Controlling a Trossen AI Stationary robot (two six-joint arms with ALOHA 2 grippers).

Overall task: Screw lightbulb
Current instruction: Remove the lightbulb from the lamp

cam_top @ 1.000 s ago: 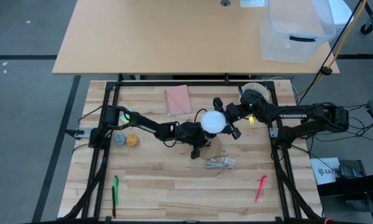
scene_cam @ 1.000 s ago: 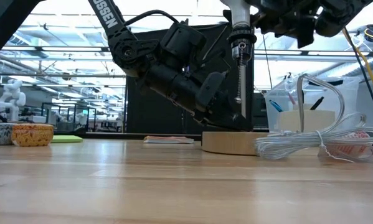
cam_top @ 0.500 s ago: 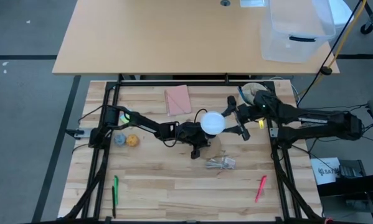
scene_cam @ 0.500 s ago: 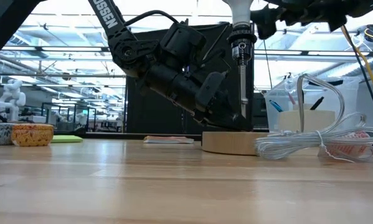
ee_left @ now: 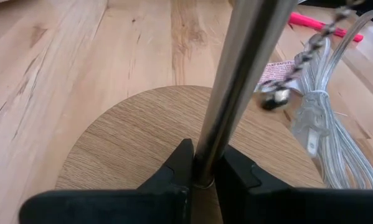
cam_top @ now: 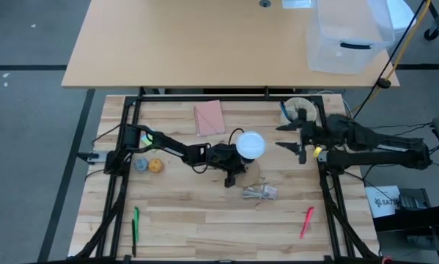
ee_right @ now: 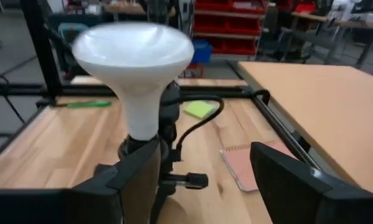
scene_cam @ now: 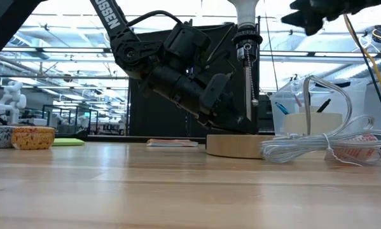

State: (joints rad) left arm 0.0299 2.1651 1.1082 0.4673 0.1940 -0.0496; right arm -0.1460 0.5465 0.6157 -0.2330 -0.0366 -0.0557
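A white lightbulb (cam_top: 251, 144) (ee_right: 133, 62) sits upright in the black socket (ee_right: 142, 148) on top of a lamp. The lamp has a thin metal stem (scene_cam: 247, 83) rising from a round wooden disc (scene_cam: 238, 145) that lies flat on the table. My left gripper (ee_left: 202, 177) is shut on the stem at its foot, below the bulb in the high view. My right gripper (cam_top: 286, 137) (ee_right: 205, 180) hangs open in the air to the right of the bulb. It is well clear of the bulb, and nothing is between its fingers. My left gripper pinches the stem's lowest part (ee_left: 206, 163), just above the wooden disc (ee_left: 130, 143), between its two fingers. The fingers come slanting down from the table's left and lie across the stem. The lamp stands upright with its disc on the table.
A bundle of clear cord (scene_cam: 330, 143) (cam_top: 259, 192) lies just right of and nearer than the lamp. A pink notebook (cam_top: 209, 117) lies at the far side. A roll (cam_top: 301, 110) sits at the far right, small bowls (cam_top: 147, 164) at the left. A red pen (cam_top: 306, 222) and a green pen (cam_top: 136, 224) lie near the front.
My right gripper has drawn back from either side of the bulb toward the table's right edge, rising a little and tipping up to nearly level. The bulb has stayed in its socket, and the lamp has not moved.
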